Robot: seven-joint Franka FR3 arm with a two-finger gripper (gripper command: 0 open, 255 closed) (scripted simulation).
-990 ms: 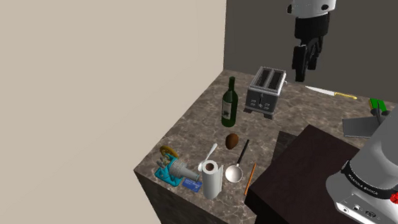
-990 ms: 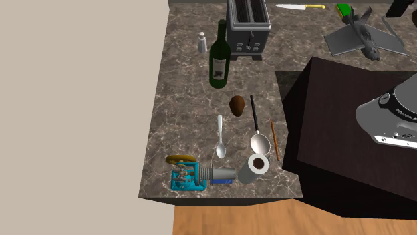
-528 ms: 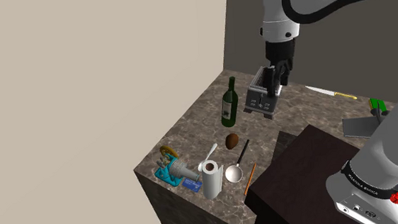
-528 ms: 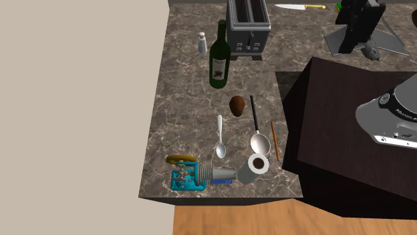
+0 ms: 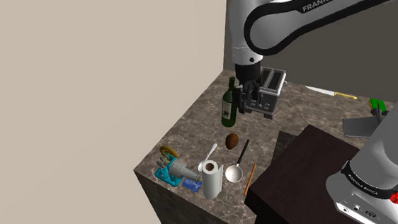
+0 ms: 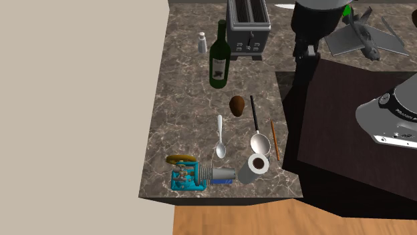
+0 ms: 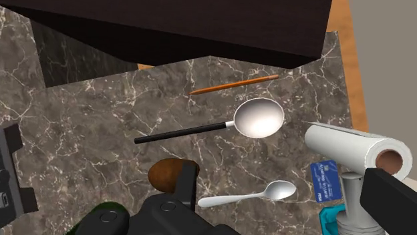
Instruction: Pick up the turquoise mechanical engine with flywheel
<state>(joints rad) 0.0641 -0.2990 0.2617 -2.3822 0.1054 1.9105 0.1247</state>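
The turquoise engine (image 5: 171,168) with its brass-coloured flywheel sits at the counter's near corner, beside a white paper roll (image 5: 211,179). From above, the engine (image 6: 189,175) lies close to the counter's front edge. My gripper (image 5: 249,103) hangs high over the counter between the green bottle (image 5: 229,103) and the toaster (image 5: 268,89), far from the engine. In the wrist view my gripper (image 7: 281,175) is open, with nothing between its fingers. A corner of the engine (image 7: 331,220) shows beside the right finger (image 7: 391,195).
A brown oval object (image 6: 237,105), a white spoon (image 6: 220,137), a black-handled ladle (image 6: 257,130) and a pencil (image 6: 273,138) lie between the bottle and the engine. The dark stand (image 6: 347,127) borders the counter. A grey toy plane (image 6: 364,38) and a shaker (image 6: 202,43) sit further back.
The arm has swung from the far back toward the shoulder view's left and come lower, ending in front of the toaster beside the bottle. Nothing on the counter has moved.
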